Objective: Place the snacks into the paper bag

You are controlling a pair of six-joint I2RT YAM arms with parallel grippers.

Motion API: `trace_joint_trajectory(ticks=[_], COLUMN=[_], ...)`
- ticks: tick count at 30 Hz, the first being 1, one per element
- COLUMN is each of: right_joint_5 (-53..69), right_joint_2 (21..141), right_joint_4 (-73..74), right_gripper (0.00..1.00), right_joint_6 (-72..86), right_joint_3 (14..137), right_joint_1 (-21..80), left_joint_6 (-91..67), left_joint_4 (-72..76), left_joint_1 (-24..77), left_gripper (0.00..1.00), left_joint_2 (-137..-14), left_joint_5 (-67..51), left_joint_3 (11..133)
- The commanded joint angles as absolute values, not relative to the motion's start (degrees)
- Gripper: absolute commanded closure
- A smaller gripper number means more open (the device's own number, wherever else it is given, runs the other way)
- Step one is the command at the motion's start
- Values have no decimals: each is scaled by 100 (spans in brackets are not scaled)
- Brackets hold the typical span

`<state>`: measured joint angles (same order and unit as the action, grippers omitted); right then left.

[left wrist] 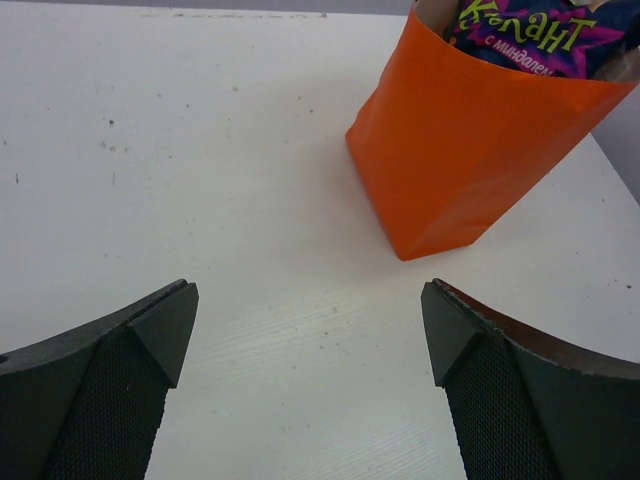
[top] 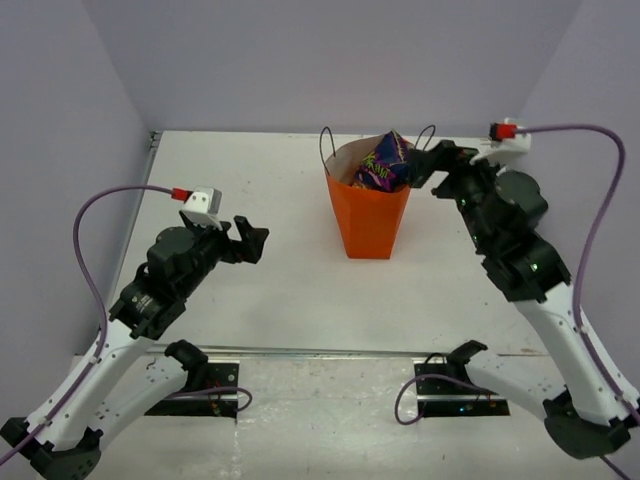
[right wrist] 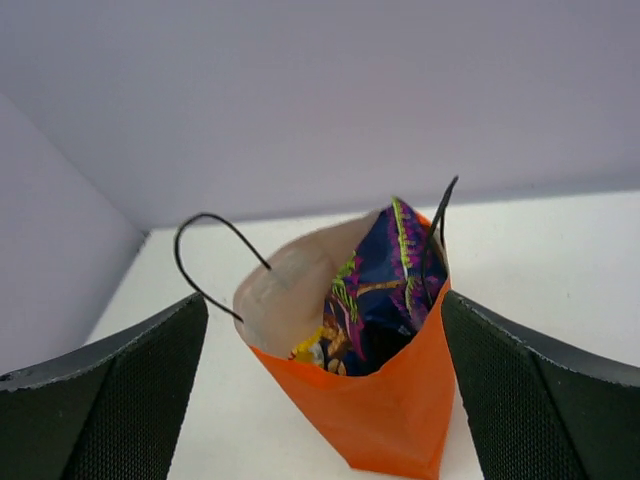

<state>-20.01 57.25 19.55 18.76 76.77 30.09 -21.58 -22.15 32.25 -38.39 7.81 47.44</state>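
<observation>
The orange paper bag (top: 368, 220) (left wrist: 460, 150) (right wrist: 390, 410) stands upright at the middle back of the table. A large dark purple snack packet (top: 385, 163) (left wrist: 530, 35) (right wrist: 385, 290) sticks out of its top, leaning to the right side. Beneath it a bit of a yellow packet (right wrist: 308, 347) shows inside the bag. My right gripper (top: 428, 165) (right wrist: 322, 300) hovers just right of the bag's rim, open and holding nothing. Well left of the bag, my left gripper (top: 255, 240) (left wrist: 310, 310) is also open and empty above bare table.
Thin black cord handles (top: 325, 140) (right wrist: 200, 250) rise from the bag's rim. Lilac walls (top: 60, 130) close in the white table (top: 260, 290) at the left, back and right. Purple cables (top: 590, 200) loop off both wrists.
</observation>
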Motion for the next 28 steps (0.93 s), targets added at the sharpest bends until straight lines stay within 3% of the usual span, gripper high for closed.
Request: trace_joint_trajectory(ticks=[1,15,28], right_joint_5=[-2056,-2259,-2557], right_joint_2=[4934,2348,2786], right_joint_4=[1476,2170,2382], right_gripper=[1,1,1], right_joint_6=[1906,2830,3120], right_joint_3=[6920,4509,4614], right_joint_1=[3006,3006,3006], left_joint_6=[-1898,-1354,-1274], left_joint_4=[-2258,-2444,-2364], left_joint_1=[3199,3199,3190], left_gripper=[0,0,0], left_joint_2=[-3814,-3076,-3173], left_joint_5=[1125,1838,1784], left_joint_3=[4869,4641,4649])
